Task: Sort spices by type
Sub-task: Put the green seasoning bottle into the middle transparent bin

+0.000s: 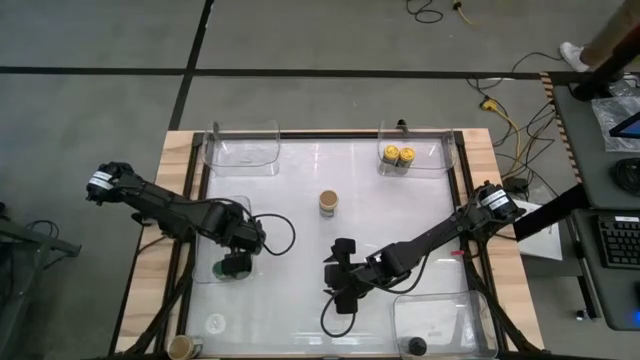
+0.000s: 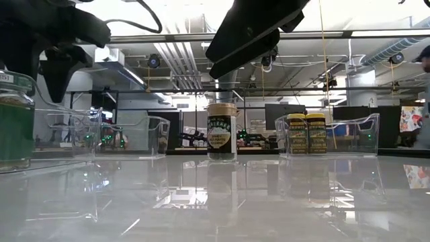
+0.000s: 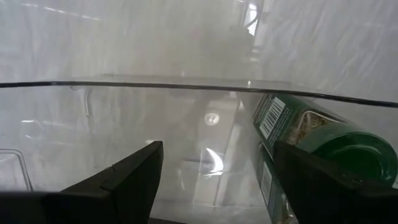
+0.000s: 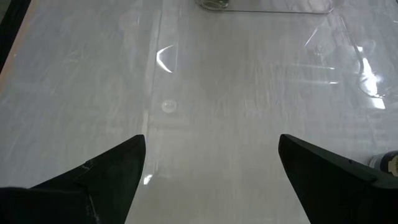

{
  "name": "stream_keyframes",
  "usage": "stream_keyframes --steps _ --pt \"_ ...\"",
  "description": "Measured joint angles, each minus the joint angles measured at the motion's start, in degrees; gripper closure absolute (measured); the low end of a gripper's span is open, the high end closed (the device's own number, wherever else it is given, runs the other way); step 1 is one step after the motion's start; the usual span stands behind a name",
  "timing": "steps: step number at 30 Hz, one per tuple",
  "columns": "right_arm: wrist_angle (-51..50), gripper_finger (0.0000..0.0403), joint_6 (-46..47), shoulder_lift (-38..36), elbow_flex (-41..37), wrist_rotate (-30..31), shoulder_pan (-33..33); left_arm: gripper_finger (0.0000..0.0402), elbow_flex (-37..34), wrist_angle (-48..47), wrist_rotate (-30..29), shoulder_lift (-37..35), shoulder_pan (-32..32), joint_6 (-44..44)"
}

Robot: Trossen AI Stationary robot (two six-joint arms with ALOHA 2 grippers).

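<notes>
My left gripper is open and hangs over the clear bin at the table's left. A green-lidded spice jar stands in that bin, right beside one finger; whether they touch, I cannot tell. My right gripper is open above bare table near the middle, toward the near edge. A tan-lidded jar stands upright mid-table. Two yellow-lidded jars stand in the far-right bin. A black-lidded jar stands in the near-right bin.
A clear bin sits at the far-left corner with nothing seen in it. Another tan-lidded jar stands at the near-left corner, on the white surface. A small round mark lies on the white surface near it. Cables trail from both grippers.
</notes>
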Motion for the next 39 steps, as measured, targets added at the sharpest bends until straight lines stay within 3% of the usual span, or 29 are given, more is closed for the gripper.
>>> stream_keyframes --steps 20,39 --pt "-0.04 0.0044 0.00 0.00 0.00 0.02 0.00 0.0114 0.00 -1.79 4.10 -0.04 -0.26 -2.75" --pt "-1.79 0.0044 0.16 -0.02 0.20 0.56 -0.33 0.0114 2.39 -4.79 2.61 -0.99 -0.41 -4.15"
